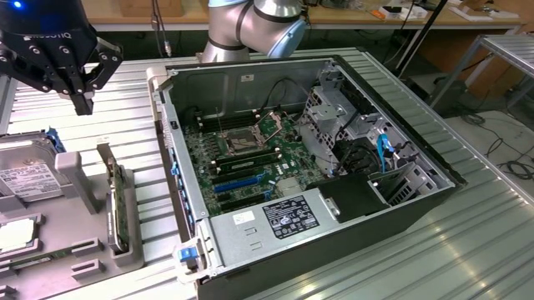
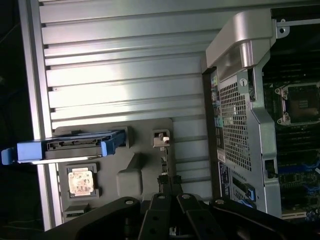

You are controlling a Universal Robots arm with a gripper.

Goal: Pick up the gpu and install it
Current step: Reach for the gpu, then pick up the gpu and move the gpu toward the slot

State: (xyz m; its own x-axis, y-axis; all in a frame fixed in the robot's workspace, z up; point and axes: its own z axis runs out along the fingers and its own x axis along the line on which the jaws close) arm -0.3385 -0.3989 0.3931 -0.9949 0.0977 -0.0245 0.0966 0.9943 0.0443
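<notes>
hand (image 1: 82, 106): fingers pressed together, nothing between them. It hangs in the air over the ribbed surface (image 1: 467, 250) at the exterior view's upper left and touches nothing.
hand, wrist view (image 2: 170, 207): the dark fingers meet in the middle, with the grey holder beneath them.
gpu (image 1: 117, 203): stands on its long edge in a slot of the holder, green board edge up. The metal bracket is at the far end, the end nearer the hand. The card is apart from the hand, ungripped and not in the case.
gpu, wrist view (image 2: 163, 172): seen edge-on as a thin dark line with a pale bracket tab at one end, close to the fingertips in the picture.
holder (image 1: 79, 187): grey moulded tray on the surface, just beside the case on the exterior view's left.
hard drive (image 1: 29, 178): silver with a white label and blue side rails. It sits in the same holder, on the exterior view's left of the gpu.
chip (image 2: 80, 181): small square part in a holder pocket near the hard drive.
case (image 1: 351, 206): black tower lying on its side, panel off, insides exposed.
motherboard (image 1: 250, 159): green, flat in the case, with a processor socket (image 1: 242, 142) near its middle and blue slots (image 1: 237, 183) towards the near end.
power supply (image 1: 288, 215): grey box with a black label at the case's near corner.
arm (image 1: 250, 25): silver-grey, rising behind the case.
</notes>
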